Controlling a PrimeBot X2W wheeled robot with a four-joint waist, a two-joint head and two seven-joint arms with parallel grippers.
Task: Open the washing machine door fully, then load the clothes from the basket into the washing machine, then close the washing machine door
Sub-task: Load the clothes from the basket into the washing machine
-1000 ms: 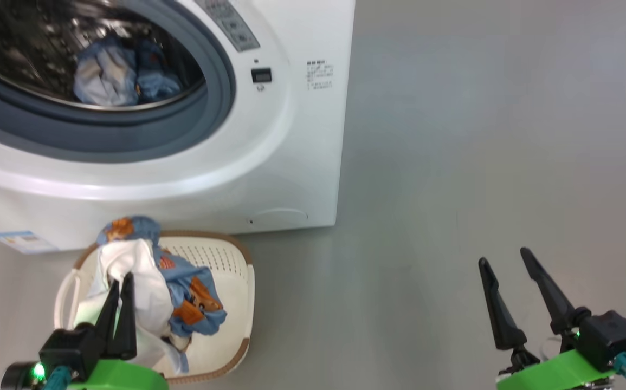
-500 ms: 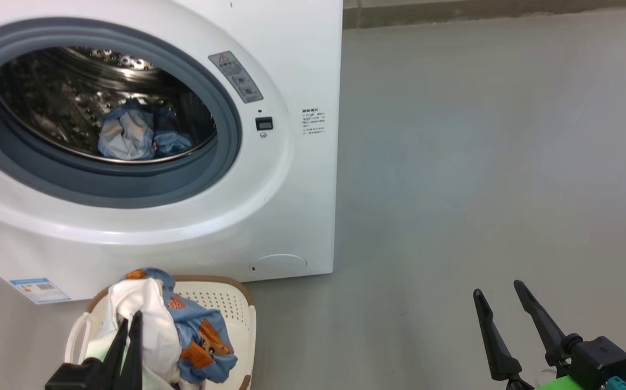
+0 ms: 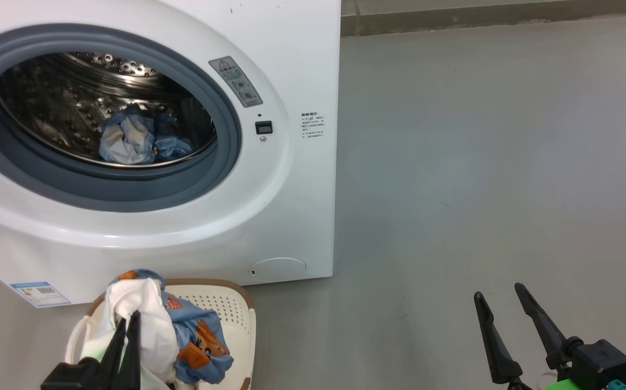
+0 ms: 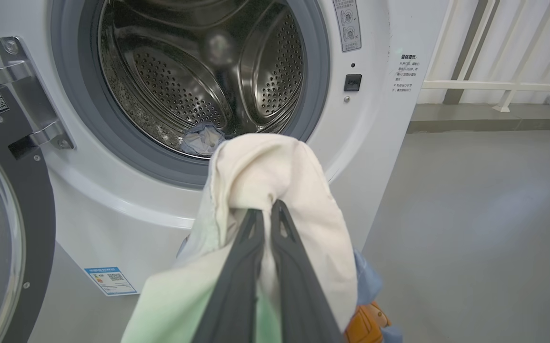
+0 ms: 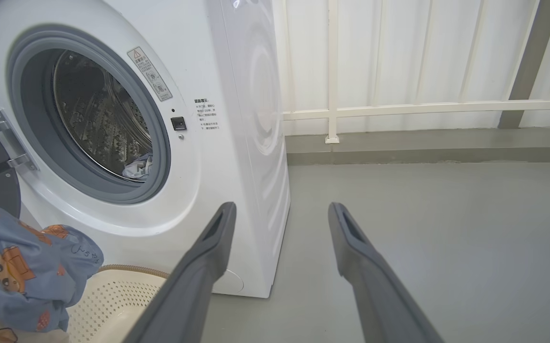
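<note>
At lower left, the left gripper (image 3: 128, 320) has its fingers pinched on the white garment (image 3: 153, 325) above the basket (image 3: 237, 330). At lower right, the right gripper (image 3: 498, 292) holds its fingers wide, empty.

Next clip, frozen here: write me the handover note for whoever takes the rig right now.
Left gripper: fingers shut on the white garment, raised above the basket. The blue printed fabric hangs with it; whether that piece is also pinched cannot be told.
Right gripper: open, empty, over the floor right of the washing machine.
Door: swung open on the left.
Done: door open; one bluish bundle lies in the drum.
Left to do: put the held clothes in the drum, check the basket for leftovers, close the door.
</note>
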